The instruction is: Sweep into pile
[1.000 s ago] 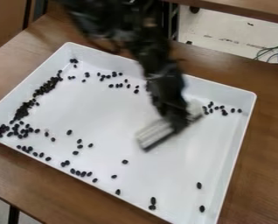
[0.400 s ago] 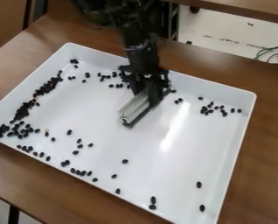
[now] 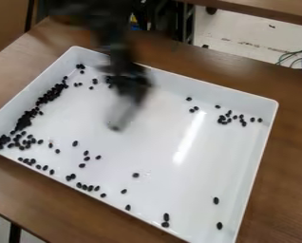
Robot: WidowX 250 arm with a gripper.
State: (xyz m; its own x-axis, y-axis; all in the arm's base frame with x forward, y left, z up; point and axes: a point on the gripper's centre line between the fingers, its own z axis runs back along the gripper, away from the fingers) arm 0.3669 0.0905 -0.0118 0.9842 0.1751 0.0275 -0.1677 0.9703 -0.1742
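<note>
Many black beans (image 3: 50, 94): scattered inside the white tray (image 3: 154, 147), thickest in a dark band along its left wall in the view and down into the near left corner.
Pile: best judged as that left-hand band, though it is long and loose rather than one compact heap.
Tool (image 3: 131, 93): clenched on the pale sweeping block (image 3: 122, 114), over the far part of the tray, left of its middle.
Block: tilted, its lower end pointing toward the near side; whether it touches the tray floor cannot be told.
Step in hand: sweeping, probably gathering the beans near the far wall toward the left band.
Far wall beans (image 3: 95, 81): a few sit just beside the tool, on its left in the view, and look like the nearest ones to collect.
Next move: likely calls for the block low and flat against the floor, its broad side pushing these beans left into the band.
Right cluster (image 3: 223, 121): well apart from the pile, so it seems to need a separate, longer stroke.
Near edge beans (image 3: 79, 185): strung out in a loose line, best followed along the wall toward the corner.
Progress: partial, with several stray beans outside the main band.
</note>
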